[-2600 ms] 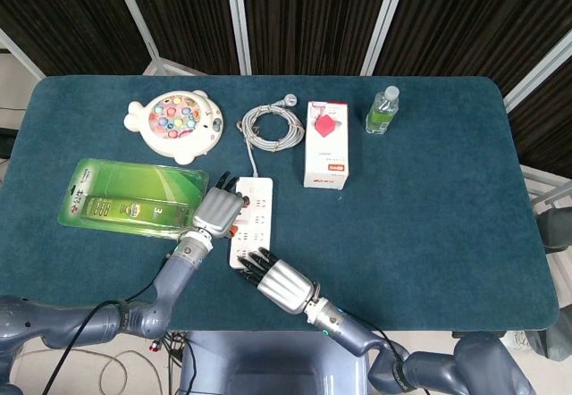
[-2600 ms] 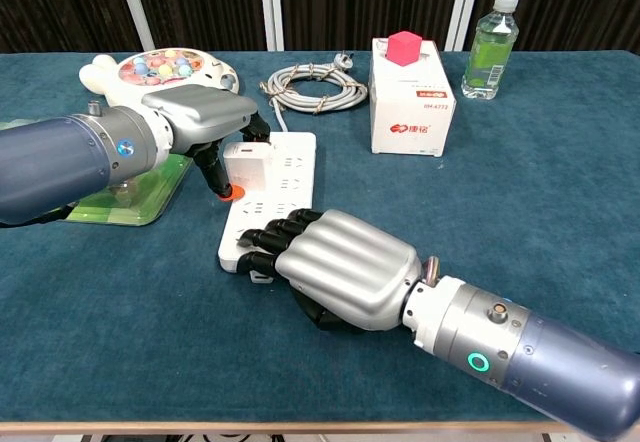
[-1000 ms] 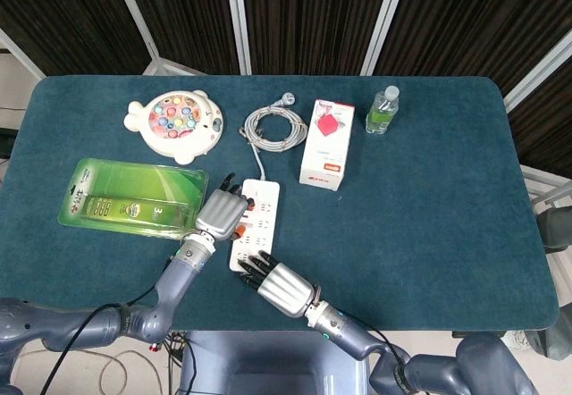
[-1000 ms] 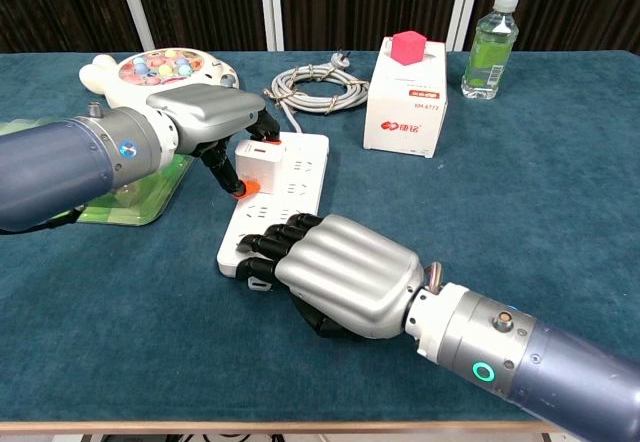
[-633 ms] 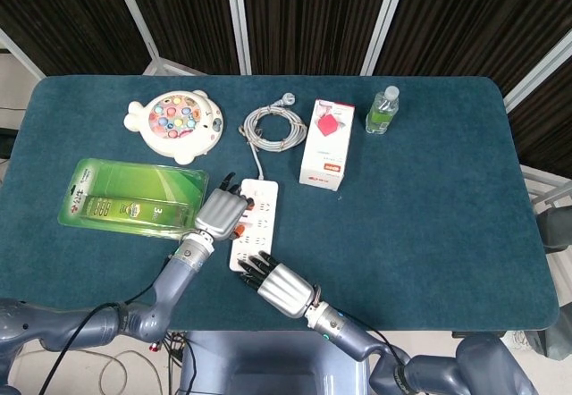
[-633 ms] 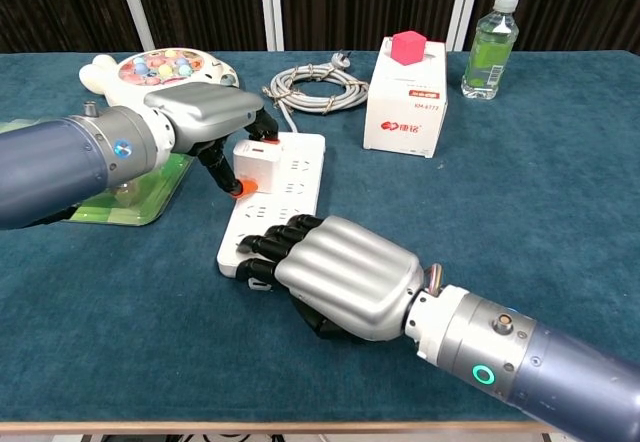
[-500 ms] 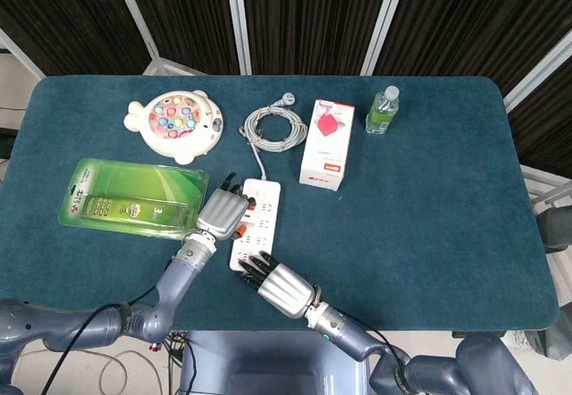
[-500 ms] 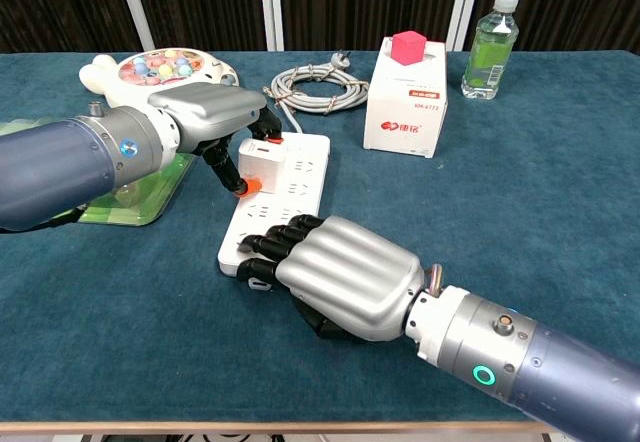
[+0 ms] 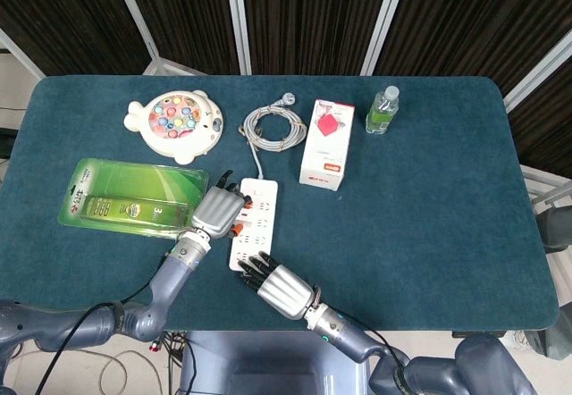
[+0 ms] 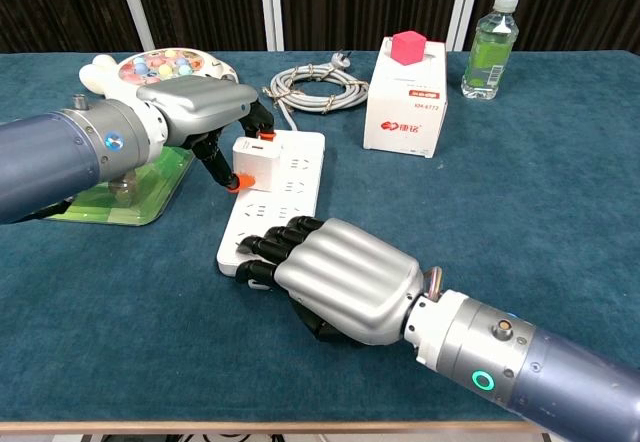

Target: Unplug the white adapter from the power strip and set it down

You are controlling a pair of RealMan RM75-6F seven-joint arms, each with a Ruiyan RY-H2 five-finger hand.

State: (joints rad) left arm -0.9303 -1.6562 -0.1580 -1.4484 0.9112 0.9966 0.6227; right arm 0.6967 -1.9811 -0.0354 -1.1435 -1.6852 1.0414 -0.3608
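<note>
The white power strip (image 10: 292, 180) lies lengthwise at the table's front middle, also seen in the head view (image 9: 260, 209). The white adapter (image 10: 255, 160) stands on the strip's far left part. My left hand (image 10: 190, 102) pinches it between thumb and fingers from the left. In the head view the adapter shows between the left hand's fingertips. I cannot tell whether its prongs are out of the socket. My right hand (image 10: 340, 277) presses its curled fingers onto the strip's near end, as the head view (image 9: 280, 288) also shows.
Along the back are a fishing toy (image 9: 176, 124), the strip's coiled cable (image 9: 274, 127), a white box with a red cube (image 9: 326, 145) and a water bottle (image 9: 382, 111). A green blister pack (image 9: 132, 194) lies left of my left hand.
The strip's far end swung right early on, and the white box turned. Since a second ago my left hand has shifted slightly left with the adapter. The right hand stays on the strip.
</note>
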